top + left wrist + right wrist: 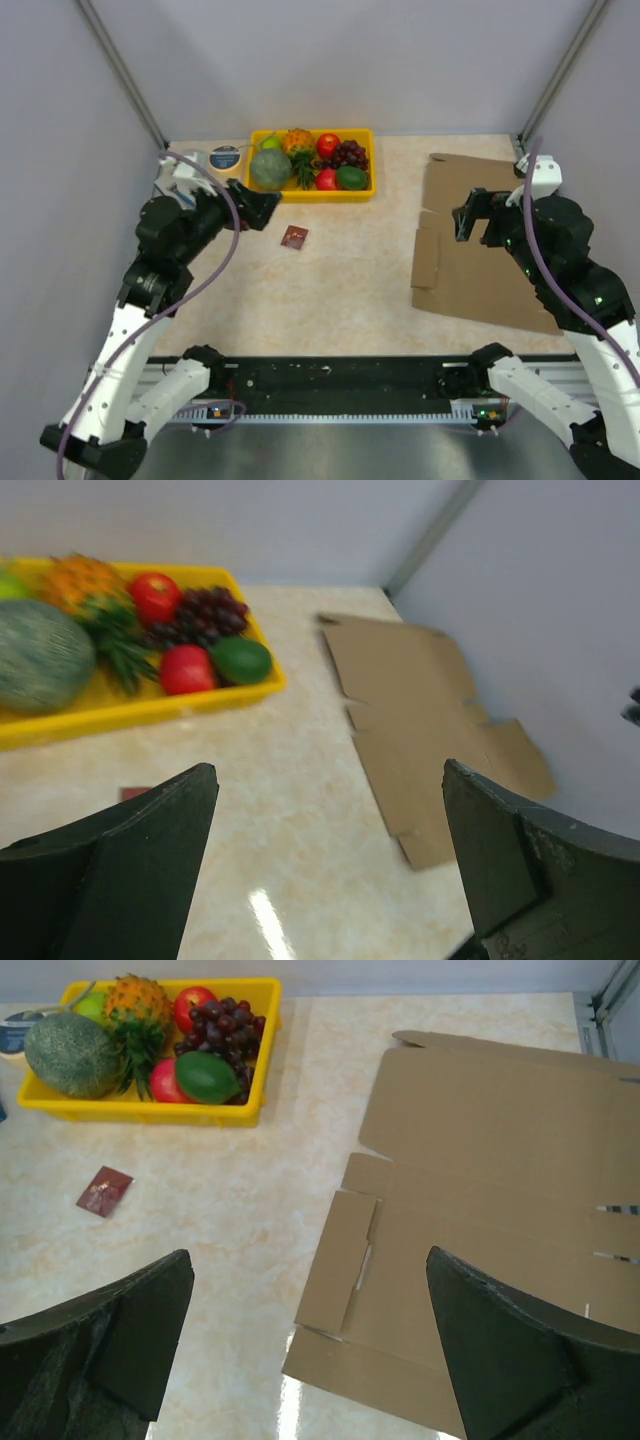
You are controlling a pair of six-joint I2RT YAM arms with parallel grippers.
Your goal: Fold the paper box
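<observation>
The paper box is a flat brown die-cut cardboard sheet lying on the right of the table. It also shows in the right wrist view and in the left wrist view. My right gripper is open and empty, held above the sheet's left part; in its own view its gripper has fingers spread wide over the sheet's left flap. My left gripper is open and empty at the left, above bare table, far from the sheet; its own view shows the gripper with wide-apart fingers.
A yellow fruit tray stands at the back centre. A small dark red packet lies in front of it. A round blue-lidded tub sits left of the tray. Grey walls close the sides and back.
</observation>
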